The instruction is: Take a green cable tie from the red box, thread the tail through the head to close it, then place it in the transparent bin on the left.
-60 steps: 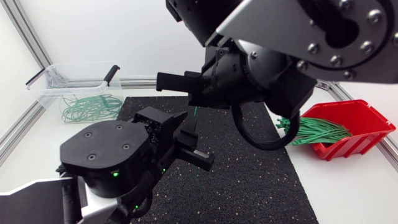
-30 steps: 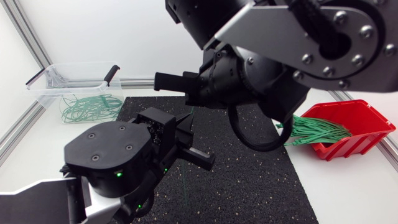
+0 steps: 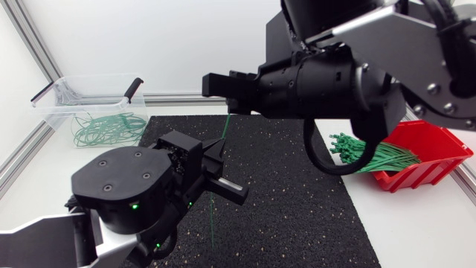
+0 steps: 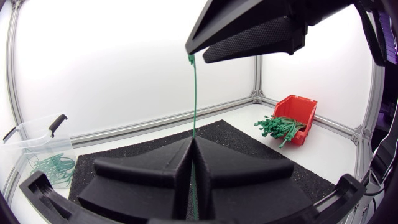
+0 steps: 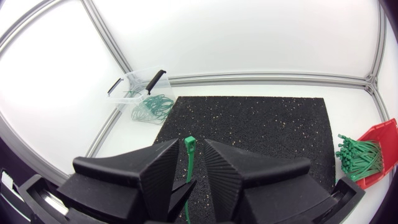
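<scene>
1. Far left, the clear bin (image 3: 88, 104) holds coiled green ties, too tangled for us to count.
2. Our left gripper (image 4: 193, 146) is pinched tight on the upright cable tie (image 4: 193, 99), and the tie's lower stretch hangs below its fingers.
3. Above, our right gripper (image 5: 190, 144) has a narrow gap around the tie's head. We cannot see any contact.
4. Far right, our right arm covers part of the red box (image 3: 431, 149).

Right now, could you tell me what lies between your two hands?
A green cable tie runs straight from the left hand, shut on it, up to the right hand; the left wrist view shows it best.
</scene>
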You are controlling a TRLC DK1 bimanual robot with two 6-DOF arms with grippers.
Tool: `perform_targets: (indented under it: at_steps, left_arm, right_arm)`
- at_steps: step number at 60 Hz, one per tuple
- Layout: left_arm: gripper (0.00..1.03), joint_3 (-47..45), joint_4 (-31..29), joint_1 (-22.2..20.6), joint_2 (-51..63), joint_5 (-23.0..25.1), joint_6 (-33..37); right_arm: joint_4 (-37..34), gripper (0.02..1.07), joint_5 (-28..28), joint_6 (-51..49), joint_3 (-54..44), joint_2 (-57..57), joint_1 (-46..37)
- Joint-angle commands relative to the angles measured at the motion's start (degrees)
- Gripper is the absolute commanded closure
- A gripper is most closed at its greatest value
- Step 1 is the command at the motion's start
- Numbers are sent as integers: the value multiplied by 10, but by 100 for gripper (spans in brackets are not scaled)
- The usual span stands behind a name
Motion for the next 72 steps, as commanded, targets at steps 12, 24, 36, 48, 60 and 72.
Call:
perform_targets:
  at_steps: [12,24,36,48,60,72]
  left_arm:
    - [100,-22,-50,41,-59,78,-8]
    - [100,-28,-114,75,-108,172,-37]
    - [99,-24,-153,93,-132,249,-63]
    - [99,-7,-194,97,-154,319,-98]
    - [99,3,-201,95,-176,353,-122]
    - [99,9,-207,79,-187,356,-129]
  right_arm:
    - [5,67,-152,-99,-39,-43,-83]
    - [-19,59,-333,-165,-52,-44,-182]
    - [-21,59,-497,-276,-77,-41,-251]
    - [-21,59,-612,-401,-95,-41,-286]
    - [-33,48,-646,-504,-116,-41,-281]
    - [-37,49,-657,-562,-130,-37,-249]
